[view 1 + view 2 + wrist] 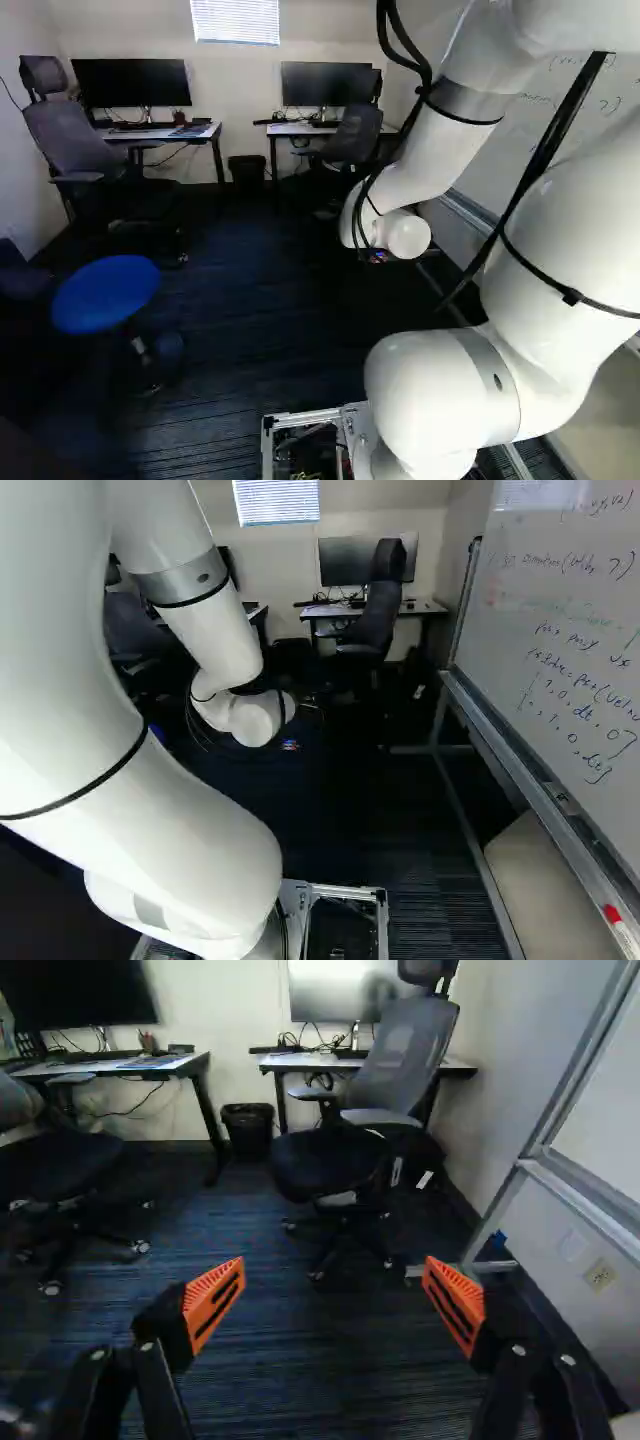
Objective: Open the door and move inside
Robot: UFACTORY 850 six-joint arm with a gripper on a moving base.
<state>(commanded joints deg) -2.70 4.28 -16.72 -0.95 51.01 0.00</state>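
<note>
"Gripper (290, 745) open or closed?"
"It is wide open. Its orange pads (213, 1305) are well apart."
"What is ahead of it?"
"A gray chair (398, 1055) at a desk (292, 1061). A black bin (247, 1130) is near the chair."
"And the big whiteboard (560, 610)?"
"At the right of the right base view."
"Where is the door?"
"I can't tell."
</note>
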